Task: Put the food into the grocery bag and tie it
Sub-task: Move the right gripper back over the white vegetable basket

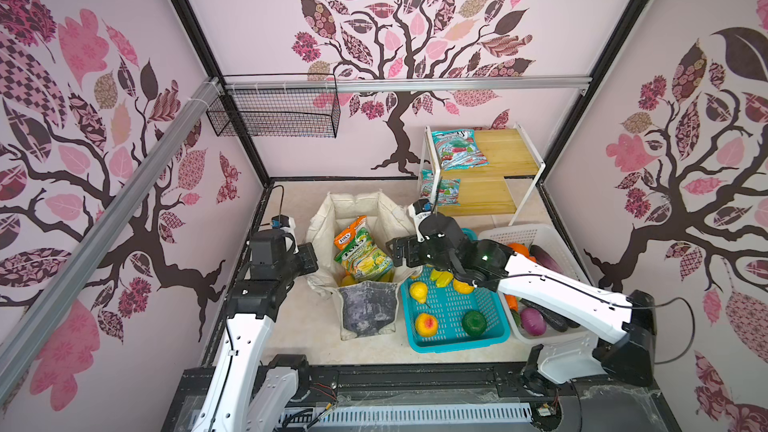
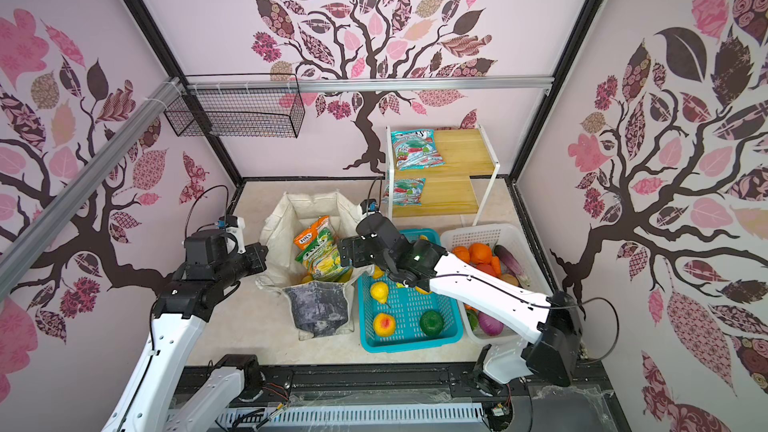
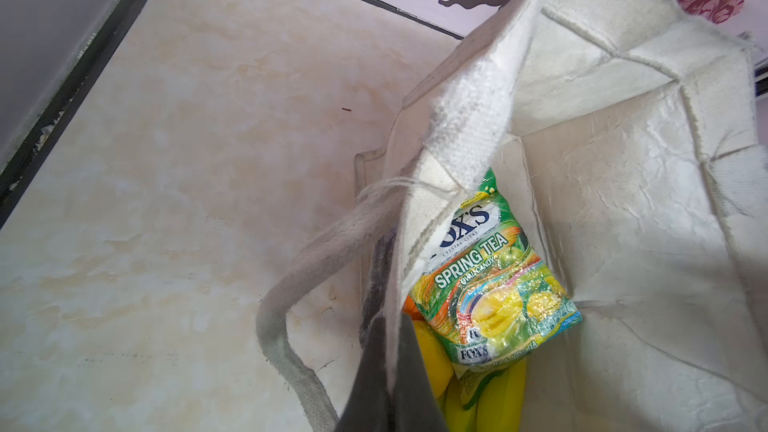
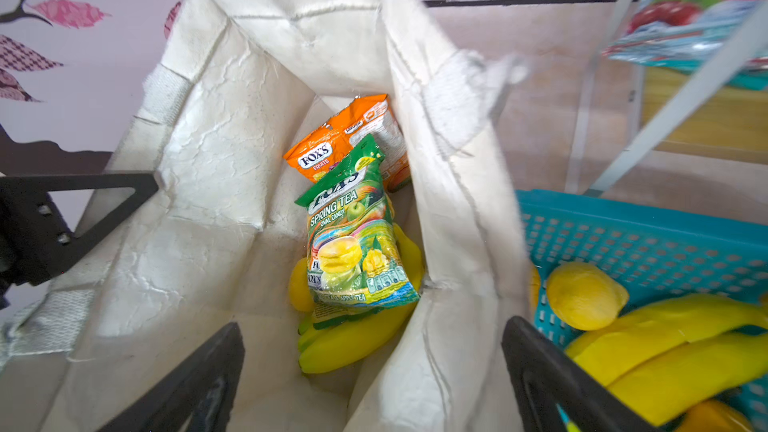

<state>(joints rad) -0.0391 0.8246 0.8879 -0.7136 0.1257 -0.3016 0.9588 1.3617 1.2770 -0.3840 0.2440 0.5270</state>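
Rim duty: my left hand point(image 1: 309, 257) pinched shut on grocery bag point(image 1: 365, 205) wall, keeping mouth wide for loading. My right hand point(image 1: 397, 253) gapes empty above green-yellow sweet packet point(image 1: 365, 257), which lies on banana bunch point(image 4: 357, 338).

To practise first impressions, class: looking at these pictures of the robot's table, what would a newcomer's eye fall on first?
The open cream tote mid-table, with a green-yellow sweet packet and an orange sweet packet inside on bananas. Right of it, the teal basket of bright fruit; the open right gripper hangs at the tote's rim.
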